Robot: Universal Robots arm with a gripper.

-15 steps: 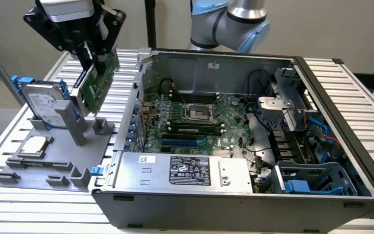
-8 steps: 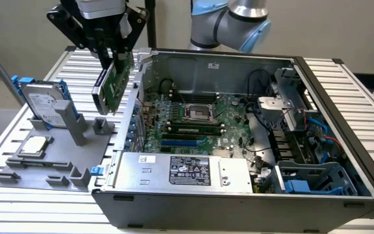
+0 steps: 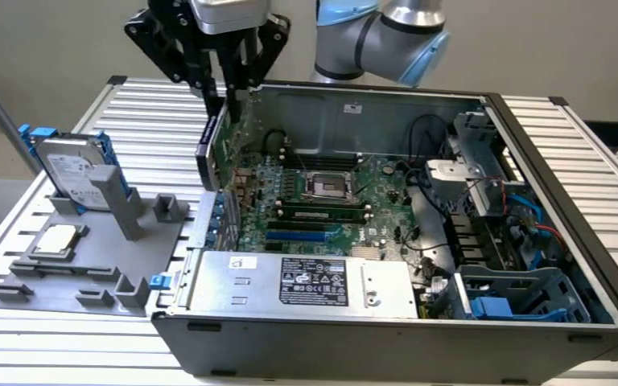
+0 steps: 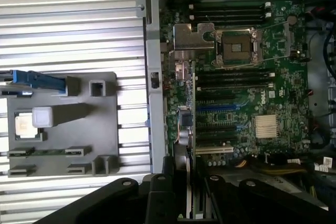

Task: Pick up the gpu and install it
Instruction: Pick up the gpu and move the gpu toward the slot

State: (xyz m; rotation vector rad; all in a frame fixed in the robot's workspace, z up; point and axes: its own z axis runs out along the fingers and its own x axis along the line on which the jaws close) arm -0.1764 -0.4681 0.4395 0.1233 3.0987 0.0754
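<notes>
The gpu (image 3: 213, 149) hangs upright and edge-on, a thin dark card just inside the open computer case's wall on the exterior view's left. My gripper (image 3: 226, 90) is shut on its upper edge. The card's lower edge sits above the motherboard (image 3: 320, 193), near the expansion slots. In the wrist view the gpu (image 4: 189, 129) runs as a narrow strip from between my black fingers (image 4: 157, 198) over the slots, with its silver bracket (image 4: 191, 38) at the far end. Whether the card touches a slot I cannot tell.
The open case (image 3: 524, 145) holds a silver power supply (image 3: 298, 281) in front and a drive cage with cables on the exterior view's right. A grey fixture (image 3: 84, 273) beside the case carries a hard drive with blue rails (image 3: 73, 169) and a CPU chip (image 3: 57, 239).
</notes>
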